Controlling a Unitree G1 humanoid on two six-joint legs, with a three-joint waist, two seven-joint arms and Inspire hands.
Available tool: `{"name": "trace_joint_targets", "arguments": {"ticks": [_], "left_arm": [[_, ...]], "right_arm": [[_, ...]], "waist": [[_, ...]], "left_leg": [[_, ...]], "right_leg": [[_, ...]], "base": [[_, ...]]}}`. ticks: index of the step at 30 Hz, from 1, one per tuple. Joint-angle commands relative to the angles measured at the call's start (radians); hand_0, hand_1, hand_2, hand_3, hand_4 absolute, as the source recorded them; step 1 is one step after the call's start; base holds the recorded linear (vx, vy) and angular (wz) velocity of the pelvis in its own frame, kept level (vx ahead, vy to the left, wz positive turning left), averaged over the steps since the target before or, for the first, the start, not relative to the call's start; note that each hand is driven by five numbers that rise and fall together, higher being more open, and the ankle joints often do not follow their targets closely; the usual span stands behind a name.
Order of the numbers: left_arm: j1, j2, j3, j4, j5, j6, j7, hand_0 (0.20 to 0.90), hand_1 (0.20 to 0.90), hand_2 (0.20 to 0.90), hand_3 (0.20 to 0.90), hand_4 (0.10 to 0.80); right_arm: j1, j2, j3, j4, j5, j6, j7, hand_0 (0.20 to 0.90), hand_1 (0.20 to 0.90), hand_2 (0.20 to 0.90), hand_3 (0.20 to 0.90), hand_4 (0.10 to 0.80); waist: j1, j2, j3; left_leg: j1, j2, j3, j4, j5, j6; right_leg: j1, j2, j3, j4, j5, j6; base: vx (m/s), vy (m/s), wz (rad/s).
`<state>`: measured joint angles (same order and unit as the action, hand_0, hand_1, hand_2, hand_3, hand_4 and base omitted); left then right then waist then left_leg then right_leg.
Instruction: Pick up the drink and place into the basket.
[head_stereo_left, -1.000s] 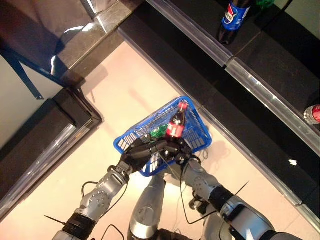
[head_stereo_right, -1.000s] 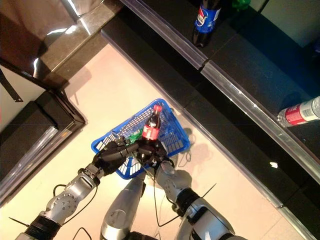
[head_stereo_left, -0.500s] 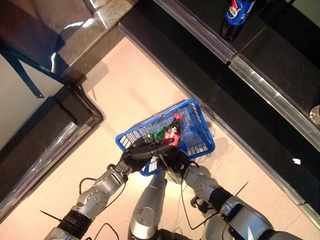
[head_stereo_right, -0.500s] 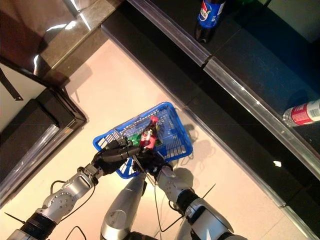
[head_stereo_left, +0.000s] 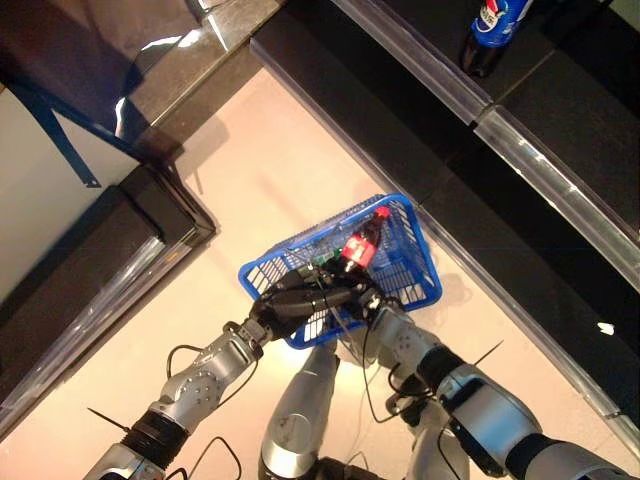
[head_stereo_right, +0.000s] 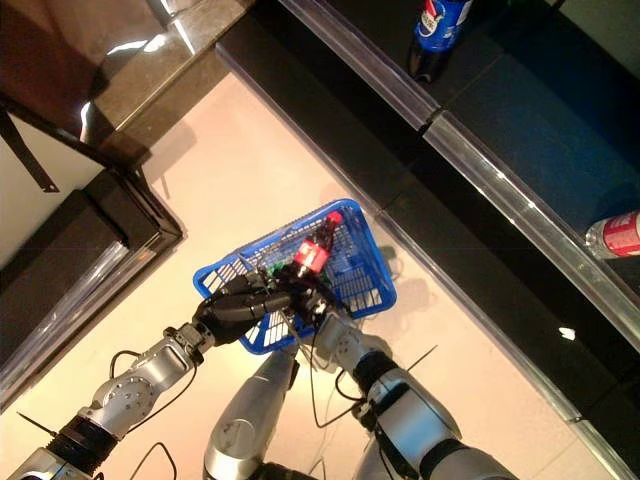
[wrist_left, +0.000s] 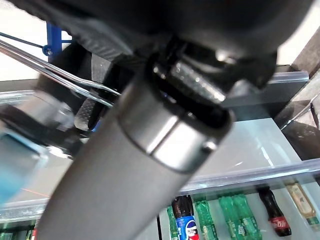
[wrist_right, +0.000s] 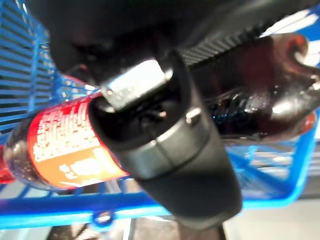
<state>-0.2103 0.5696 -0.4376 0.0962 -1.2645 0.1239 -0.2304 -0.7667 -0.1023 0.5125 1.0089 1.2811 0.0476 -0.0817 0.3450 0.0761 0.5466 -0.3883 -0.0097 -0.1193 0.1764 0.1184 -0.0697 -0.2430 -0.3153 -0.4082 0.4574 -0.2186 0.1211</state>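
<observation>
The blue basket (head_stereo_left: 405, 262) hangs over bare floor (head_stereo_left: 250, 190), the drink reaching across its far half. Inside, a green item (head_stereo_left: 322, 258) lies beside the tilted drink (head_stereo_left: 358, 246). Both hands crowd its near rim; dark shelves (head_stereo_left: 520, 150) stand just beyond.

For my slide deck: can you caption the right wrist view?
Right hand grips a red-labelled cola bottle, lowering it on its side inside the blue wire basket.
</observation>
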Motion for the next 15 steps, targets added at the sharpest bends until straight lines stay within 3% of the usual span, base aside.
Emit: {"name": "trace_joint_targets", "arguments": {"ticks": [1,10,11,12,15], "left_arm": [[-0.139,-0.092,-0.052,-0.459,-0.154,-0.051,-0.264,0.300,0.300,0.300,0.200,0.100],[-0.169,-0.090,-0.061,-0.457,-0.172,-0.055,-0.241,0.300,0.300,0.300,0.200,0.100],[-0.171,-0.089,-0.062,-0.456,-0.173,-0.056,-0.238,0.300,0.300,0.300,0.200,0.100],[-0.173,-0.089,-0.062,-0.455,-0.175,-0.058,-0.231,0.300,0.300,0.300,0.200,0.100],[-0.179,-0.096,-0.065,-0.446,-0.178,-0.064,-0.226,0.300,0.300,0.300,0.200,0.100]], "right_arm": [[-0.197,0.086,-0.036,-0.023,0.089,0.025,0.089,0.300,0.300,0.300,0.200,0.100],[-0.292,0.054,-0.068,0.028,0.127,0.051,0.074,0.300,0.300,0.300,0.200,0.100],[-0.298,0.052,-0.071,0.034,0.128,0.054,0.072,0.373,0.373,0.373,0.285,0.185],[-0.309,0.049,-0.076,0.044,0.124,0.058,0.073,0.900,0.900,0.900,0.900,0.800],[-0.325,0.049,-0.083,0.073,0.114,0.076,0.071,0.900,0.900,0.900,0.900,0.800]], "waist": [[0.027,0.100,-0.027],[0.040,0.088,-0.027],[0.041,0.088,-0.027],[0.043,0.089,-0.027],[0.045,0.088,-0.027]], "left_leg": [[-0.024,-0.044,-0.012,0.073,-0.028,0.052],[-0.047,-0.041,-0.006,0.091,-0.034,0.055],[-0.050,-0.041,-0.005,0.093,-0.034,0.055],[-0.054,-0.041,-0.004,0.094,-0.034,0.055],[-0.058,-0.040,-0.004,0.097,-0.035,0.057]], "right_leg": [[-0.009,-0.015,-0.009,-0.031,0.187,-0.032],[-0.029,-0.026,-0.017,-0.009,0.182,-0.031],[-0.033,-0.027,-0.017,-0.005,0.182,-0.031],[-0.038,-0.029,-0.018,-0.001,0.181,-0.031],[-0.045,-0.032,-0.019,0.007,0.179,-0.031]], "base": [[0.031,0.027,0.02],[0.020,0.018,0.04],[0.006,0.031,0.00],[0.000,0.000,0.00],[0.000,0.000,0.00]]}}
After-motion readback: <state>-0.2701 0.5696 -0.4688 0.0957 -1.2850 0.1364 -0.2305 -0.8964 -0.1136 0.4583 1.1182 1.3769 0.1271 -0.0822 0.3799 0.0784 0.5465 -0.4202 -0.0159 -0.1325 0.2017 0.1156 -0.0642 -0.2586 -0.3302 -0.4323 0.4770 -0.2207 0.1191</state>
